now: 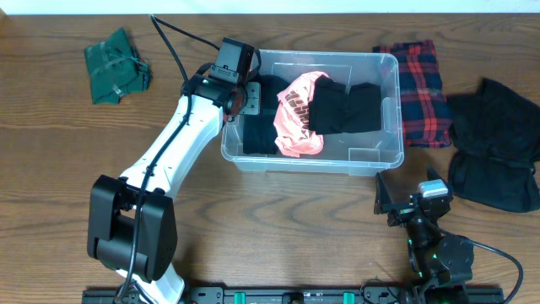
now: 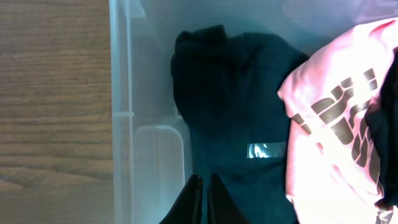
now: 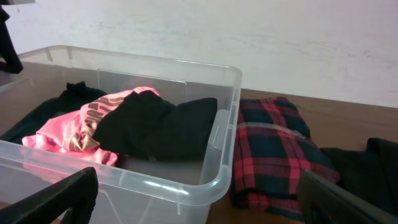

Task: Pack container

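A crumpled green garment (image 1: pixel 116 66) lies at the far left of the wooden table (image 1: pixel 51 169), well apart from everything else. Next to the right, the white left arm (image 1: pixel 169 160) reaches up across the table to the left end of the container (image 1: pixel 312 163). This clear plastic bin sits near the middle of the table, its long side running left to right.

In the left wrist view, the left fingers (image 2: pixel 198 202) are drawn together with only a sliver between them. They sit inside the container's left end, just over a dark folded garment (image 2: pixel 236 106); whether they touch it cannot be told.

A pink garment with dark lettering (image 1: pixel 295 118) lies across the middle of the container, partly over the dark one. A black garment (image 1: pixel 344 107) rests on the pink one's right side and covers part of the container's right half.

Just outside the container's right wall lies a red-and-navy plaid garment (image 1: pixel 422 84), and beside that a heap of black clothing (image 1: pixel 498 143).

Near the table's front edge at the right, the right fingers (image 3: pixel 59 198) are spread wide and hold nothing. They stand outside the container, facing its right front corner.
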Robot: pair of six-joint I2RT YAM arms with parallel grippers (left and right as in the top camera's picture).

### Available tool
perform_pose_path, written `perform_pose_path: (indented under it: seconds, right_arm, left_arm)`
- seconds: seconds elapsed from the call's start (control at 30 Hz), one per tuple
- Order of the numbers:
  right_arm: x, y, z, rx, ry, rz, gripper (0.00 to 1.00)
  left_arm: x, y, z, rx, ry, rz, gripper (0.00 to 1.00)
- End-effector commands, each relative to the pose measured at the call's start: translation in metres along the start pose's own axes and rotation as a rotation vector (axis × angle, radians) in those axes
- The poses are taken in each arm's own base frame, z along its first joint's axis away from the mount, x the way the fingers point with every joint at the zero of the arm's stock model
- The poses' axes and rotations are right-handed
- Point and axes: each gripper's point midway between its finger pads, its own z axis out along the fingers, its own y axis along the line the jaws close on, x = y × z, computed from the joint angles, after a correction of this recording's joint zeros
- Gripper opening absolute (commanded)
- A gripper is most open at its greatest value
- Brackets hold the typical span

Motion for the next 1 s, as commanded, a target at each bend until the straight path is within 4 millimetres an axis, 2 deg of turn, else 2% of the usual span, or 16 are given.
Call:
perform_pose_path:
  seconds: [0.0, 0.13, 0.33, 0.67, 0.83, 0.97]
  right_arm:
    - [0.0, 0.002, 0.0, -0.008, 0.0, -0.016, 0.99]
    - [0.0, 0.002, 0.0, -0.008, 0.0, -0.016, 0.99]
    - [0.0, 0.002, 0.0, -0.008, 0.0, -0.016, 0.99]
    - [0.0, 0.002, 0.0, -0.008, 0.0, -0.016, 0.99]
    - [0.0, 0.002, 0.0, -0.008, 0.0, -0.016, 0.99]
    - [0.0, 0.002, 0.0, -0.008, 0.0, -0.016, 0.99]
  left_arm:
    - [0.009, 0.012, 0.004, -0.06, 0.022, -0.016, 0.06]
    - [0.013, 0.029, 0.002, -0.155, 0.031, -0.011, 0.06]
    - [0.018, 0.035, 0.001, -0.182, 0.053, -0.006, 0.06]
    - [0.017, 0.06, -0.005, -0.328, 0.036, 0.005, 0.06]
    - [0.019, 0.068, -0.006, -0.343, 0.049, -0.006, 0.06]
    - [0.02, 0.083, -0.007, -0.362, 0.058, -0.058, 0.06]
